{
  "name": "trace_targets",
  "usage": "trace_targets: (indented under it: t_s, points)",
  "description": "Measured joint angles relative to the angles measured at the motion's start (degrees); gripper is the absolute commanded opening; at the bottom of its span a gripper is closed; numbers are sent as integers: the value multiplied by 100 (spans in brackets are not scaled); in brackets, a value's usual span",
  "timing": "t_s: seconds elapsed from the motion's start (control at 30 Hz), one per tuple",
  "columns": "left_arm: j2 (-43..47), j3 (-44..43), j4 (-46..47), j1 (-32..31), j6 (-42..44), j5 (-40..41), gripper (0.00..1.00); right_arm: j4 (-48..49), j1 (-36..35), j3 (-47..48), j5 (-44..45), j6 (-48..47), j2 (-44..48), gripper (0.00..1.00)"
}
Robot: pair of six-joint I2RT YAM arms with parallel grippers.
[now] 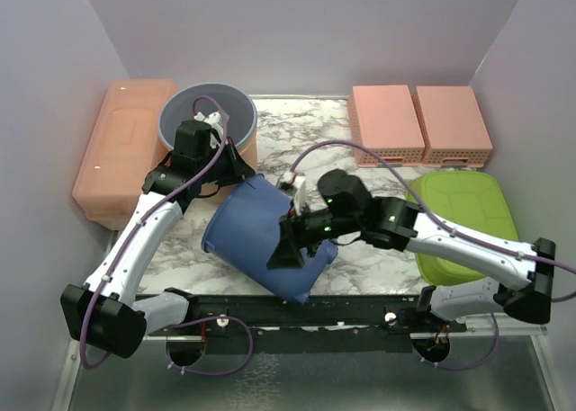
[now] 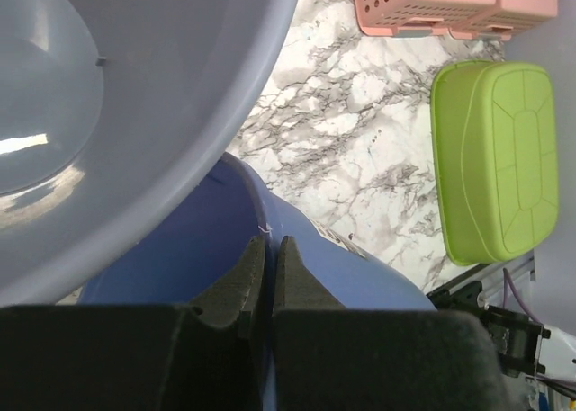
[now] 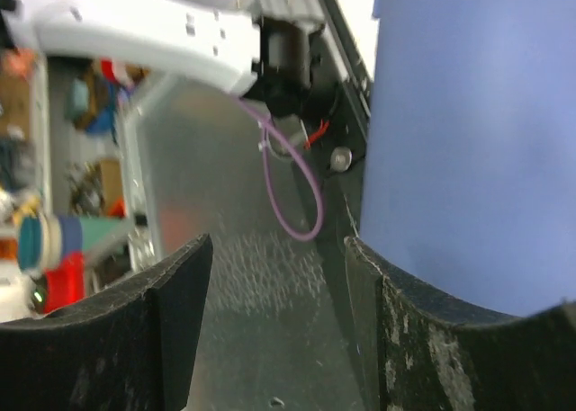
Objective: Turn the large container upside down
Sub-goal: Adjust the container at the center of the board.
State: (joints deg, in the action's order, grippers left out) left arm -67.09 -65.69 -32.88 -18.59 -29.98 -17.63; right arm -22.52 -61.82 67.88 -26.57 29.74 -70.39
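Observation:
The large blue container (image 1: 256, 234) is tilted on its side over the marble table, mouth toward the left. My left gripper (image 1: 238, 174) is shut on its upper rim, one finger inside and one outside, as the left wrist view shows (image 2: 270, 249) with the blue wall (image 2: 360, 276) below. My right gripper (image 1: 286, 247) is open at the container's lower right side. In the right wrist view its jaws (image 3: 279, 285) stand wide apart, and the right finger (image 3: 396, 321) rests against the blue wall (image 3: 477, 141); nothing is between the jaws.
A tall orange bin with a grey inside (image 1: 209, 114) sits just behind the left gripper, close in the left wrist view (image 2: 117, 105). A salmon bin (image 1: 121, 150) is at the far left, two pink baskets (image 1: 418, 123) at the back right, an upturned green tub (image 1: 463, 222) on the right.

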Motion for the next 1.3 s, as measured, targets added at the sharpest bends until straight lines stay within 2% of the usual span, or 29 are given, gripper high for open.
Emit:
trace_targets:
  t_s: [0.13, 0.17, 0.27, 0.3, 0.37, 0.43, 0.7, 0.87, 1.03, 1.17, 1.3]
  points:
    - [-52, -24, -20, -2, 17, 122, 0, -286, -538, 313, 236, -330, -706, 65]
    - [-52, -24, -26, -2, 22, 144, 5, -372, -573, 313, 374, -385, -793, 65]
    - [-55, -31, -63, 0, 87, 262, 45, -557, -577, 317, 927, -404, -905, 65]
    - [-55, -42, -68, 15, 155, 317, 54, -592, -597, 321, 1161, -402, -903, 65]
    - [-50, -85, -151, 20, 254, 350, 68, -682, -623, 321, 1626, -404, -894, 65]
    - [-50, -214, -328, 4, 376, 352, 73, -822, -619, 321, 2085, -420, -918, 65]
    - [94, -767, -1060, 15, 1016, 544, 83, -1158, -560, 179, 3073, -428, -1038, 65]
    - [232, -544, -999, 15, 1246, 426, 81, -1141, -560, 59, 3340, -431, -876, 67]
    - [-133, -345, -761, 13, 1248, 129, 81, -1010, -422, 63, 3779, -310, -321, 70]
    - [-52, -225, -507, 9, 1241, 0, 81, -942, 586, 466, 4015, -120, -142, 78]
    - [184, -125, -341, 13, 1180, -94, 81, -879, 1683, 1318, 4203, -131, -634, 82]
